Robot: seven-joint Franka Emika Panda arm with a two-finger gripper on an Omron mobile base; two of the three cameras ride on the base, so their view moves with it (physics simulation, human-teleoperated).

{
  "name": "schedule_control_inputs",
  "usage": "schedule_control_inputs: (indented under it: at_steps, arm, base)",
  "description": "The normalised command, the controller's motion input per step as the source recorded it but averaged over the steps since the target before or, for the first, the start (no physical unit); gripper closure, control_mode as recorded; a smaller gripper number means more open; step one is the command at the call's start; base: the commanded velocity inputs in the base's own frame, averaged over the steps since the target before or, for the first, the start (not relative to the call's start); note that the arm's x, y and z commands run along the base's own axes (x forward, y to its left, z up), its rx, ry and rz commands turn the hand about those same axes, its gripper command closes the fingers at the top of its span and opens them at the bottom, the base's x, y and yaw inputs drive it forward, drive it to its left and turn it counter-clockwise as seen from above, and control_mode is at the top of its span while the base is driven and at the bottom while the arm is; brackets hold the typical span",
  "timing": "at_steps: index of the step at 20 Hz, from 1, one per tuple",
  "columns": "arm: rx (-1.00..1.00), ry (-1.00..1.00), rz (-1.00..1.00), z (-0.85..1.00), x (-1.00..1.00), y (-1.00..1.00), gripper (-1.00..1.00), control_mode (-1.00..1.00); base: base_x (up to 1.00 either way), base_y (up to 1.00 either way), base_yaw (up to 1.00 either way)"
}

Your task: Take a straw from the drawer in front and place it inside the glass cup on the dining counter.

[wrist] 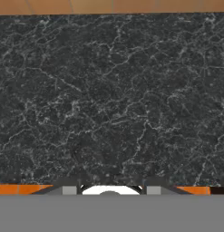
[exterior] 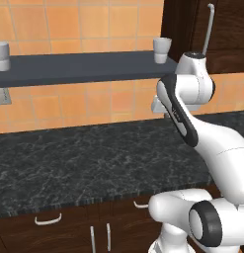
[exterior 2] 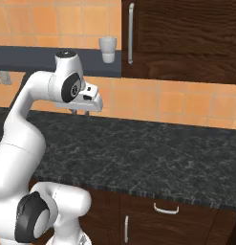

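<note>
One pincer [exterior 2: 79,111] above black counter [exterior 2: 153,158], its gap unclear, no legible writing.

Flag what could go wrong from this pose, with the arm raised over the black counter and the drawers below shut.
1. The drawer under the black counter is closed, and the gripper hangs high above the stone; reaching down to the handle, the arm could clip the counter edge.
2. Swinging upward could knock the white cup off the dark shelf just above the hand.
</note>
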Motion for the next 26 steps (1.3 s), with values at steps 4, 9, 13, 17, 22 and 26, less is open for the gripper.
schedule_control_inputs:
  at_steps: [4, 9, 13, 17, 22, 26]
  arm:
    - [0.00, -0.01, 0.00, 0.00, -0.02, 0.00, -1.00, 1.00]
    - [0.00, 0.00, 0.00, 0.00, 0.00, 0.00, -1.00, 1.00]
    - [0.00, 0.00, 0.00, 0.00, 0.00, 0.00, -1.00, 1.00]
    - [0.00, 0.00, 0.00, 0.00, 0.00, 0.00, -1.00, 1.00]
    - [0.00, 0.00, 0.00, 0.00, 0.00, 0.00, -1.00, 1.00]
    - [0.00, 0.00, 0.00, 0.00, 0.00, 0.00, -1.00, 1.00]
  base:
    - [-0.08, 0.10, 0.00]
    - [-0.51, 0.65, -0.05]
    - [-0.36, 0.73, -0.31]
    - [-0.28, 0.58, -0.40]
    - [-0.20, 0.60, -0.43]
    - [-0.04, 0.60, -0.41]
